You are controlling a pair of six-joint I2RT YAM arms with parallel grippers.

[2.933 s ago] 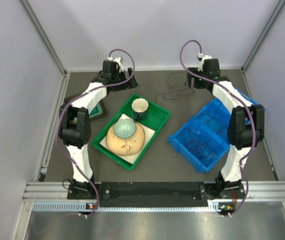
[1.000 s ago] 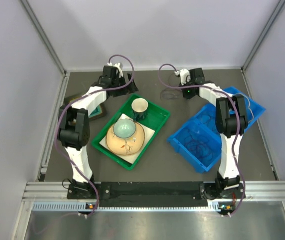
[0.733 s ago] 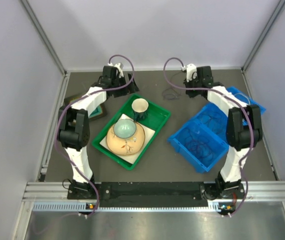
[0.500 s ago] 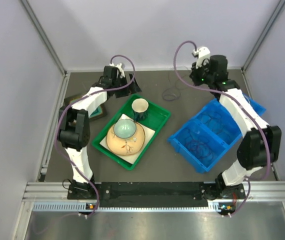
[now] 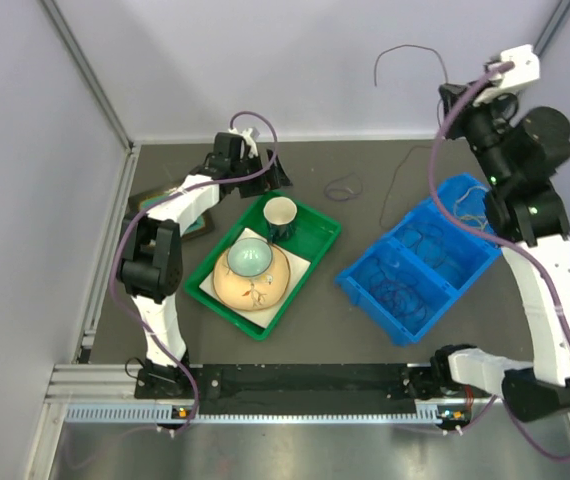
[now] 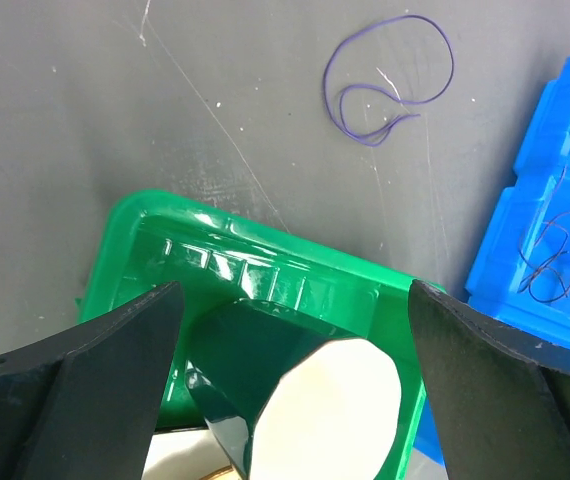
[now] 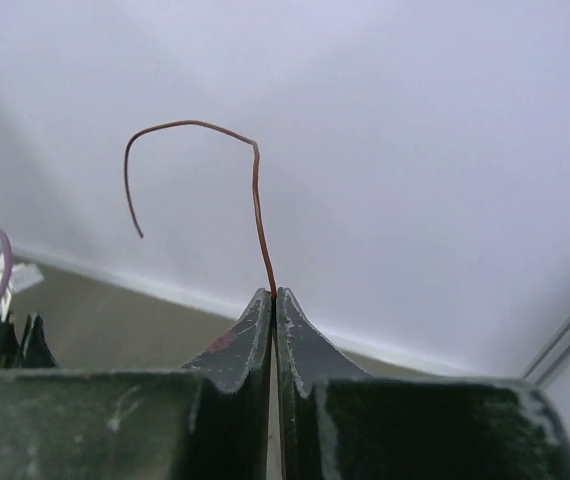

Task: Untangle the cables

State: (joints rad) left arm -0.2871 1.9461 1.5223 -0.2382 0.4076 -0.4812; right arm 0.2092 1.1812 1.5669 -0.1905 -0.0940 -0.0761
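My right gripper (image 5: 449, 92) is raised high at the back right, shut on a thin dark brown cable (image 5: 405, 47). In the right wrist view the cable (image 7: 256, 190) rises from the pinched fingertips (image 7: 274, 292) and curls over to the left. A thin strand (image 5: 397, 190) hangs down toward the table below that gripper. A purple cable (image 5: 343, 187) lies in a loose loop on the dark table, also seen in the left wrist view (image 6: 451, 62). My left gripper (image 5: 257, 178) (image 6: 295, 380) is open above the back edge of the green tray, apart from the cables.
The green tray (image 5: 227, 310) (image 6: 265, 225) holds a dark green cup (image 5: 280, 215) (image 6: 335, 400) and a pale blue bowl (image 5: 250, 258) on a tan dish. A blue three-part bin (image 5: 365, 290) (image 6: 565, 130) at the right holds more thin cables. A flat brown-framed item (image 5: 197, 222) lies at the left.
My right arm has swung from table height up and to the right, lifting the brown cable away from the purple loop. My left gripper has shifted slightly right and stays open.
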